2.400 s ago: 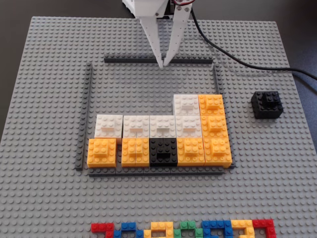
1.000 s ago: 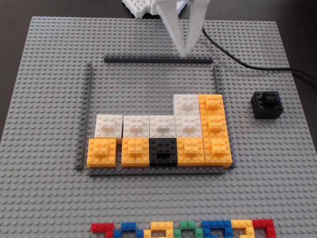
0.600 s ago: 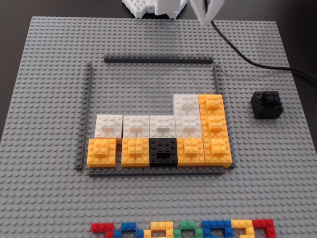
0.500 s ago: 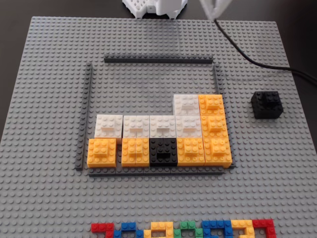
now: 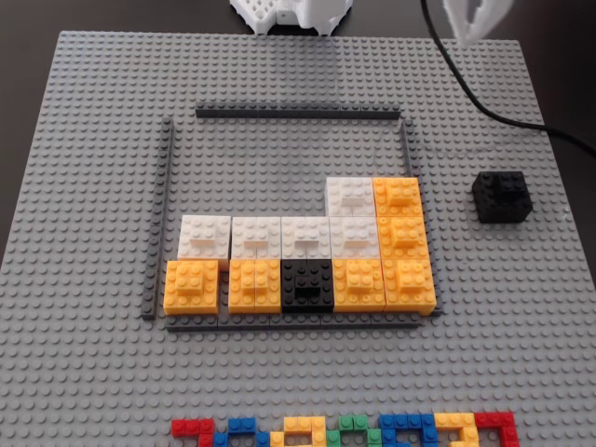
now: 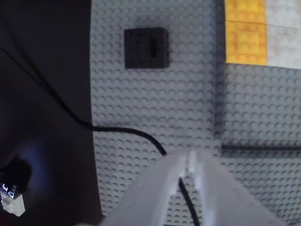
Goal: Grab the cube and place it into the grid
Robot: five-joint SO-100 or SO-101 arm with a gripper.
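Cube (image 6: 146, 48) sits well apart from the fingers (image 6: 190, 162), which are pressed together.

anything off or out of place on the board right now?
Two things. A black cable trails across the baseplate's top right corner, near the gripper. One black cube sits alone outside the grid, right of its frame. The blocks inside look square and seated; nothing looks damaged.

Hobby desk or home robotics bench: large light-grey studded LEGO baseplate (image 5: 93, 186) on dark tabletop (image 5: 28, 19), white 3D-printed plastic arm base (image 5: 289, 14) at far edge, thin black cable (image 5: 494, 112) trailing right
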